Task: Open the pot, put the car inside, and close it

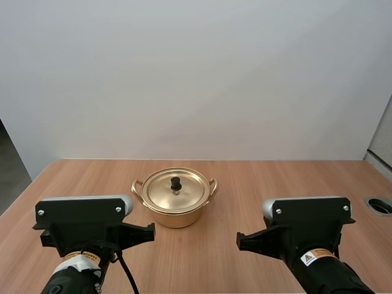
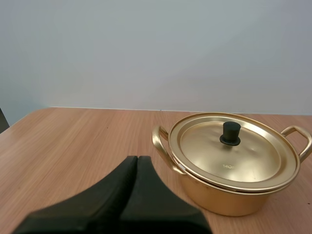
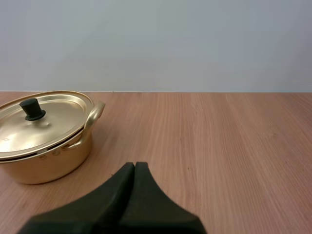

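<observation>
The gold pot point(image 1: 177, 217) sits on the wooden bench point(image 1: 263, 184), in front of both jaws and between them. Its lid point(image 1: 162, 195) is on, with a black knob point(image 1: 176, 182) on top. The left jaws are shut tight with nothing in them; the pot is ahead, a bit to their right. The right jaws are shut too, and the pot is ahead to their left.
</observation>
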You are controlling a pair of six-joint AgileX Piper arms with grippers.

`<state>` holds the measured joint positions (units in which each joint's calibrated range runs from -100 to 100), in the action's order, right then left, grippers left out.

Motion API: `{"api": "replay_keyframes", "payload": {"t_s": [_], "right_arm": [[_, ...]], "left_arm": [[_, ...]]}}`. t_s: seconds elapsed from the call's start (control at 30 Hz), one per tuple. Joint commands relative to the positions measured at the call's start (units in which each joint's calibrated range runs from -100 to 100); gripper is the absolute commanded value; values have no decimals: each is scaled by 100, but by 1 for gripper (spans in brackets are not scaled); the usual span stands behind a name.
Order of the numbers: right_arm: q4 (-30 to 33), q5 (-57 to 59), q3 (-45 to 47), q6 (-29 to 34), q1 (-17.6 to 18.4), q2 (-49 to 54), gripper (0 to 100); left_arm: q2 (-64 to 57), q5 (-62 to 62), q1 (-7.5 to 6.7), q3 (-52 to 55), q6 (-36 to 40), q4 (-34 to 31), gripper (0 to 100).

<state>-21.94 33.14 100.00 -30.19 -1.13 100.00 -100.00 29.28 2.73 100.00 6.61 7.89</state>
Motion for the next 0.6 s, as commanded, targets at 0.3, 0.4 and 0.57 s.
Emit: {"api": "replay_keyframes", "payload": {"t_s": [0.3,0.4,0.57], "right_arm": [[1442,-157,0,0,2,0,0],[1561,-176,0,174,2,0,0],[1805,-211,0,1504,2,0,0]], "left_arm": [[0,0,-3,0,0,9,0],[0,0,-3,0,0,9,0],[0,0,-3,0,0,9,0]]}}
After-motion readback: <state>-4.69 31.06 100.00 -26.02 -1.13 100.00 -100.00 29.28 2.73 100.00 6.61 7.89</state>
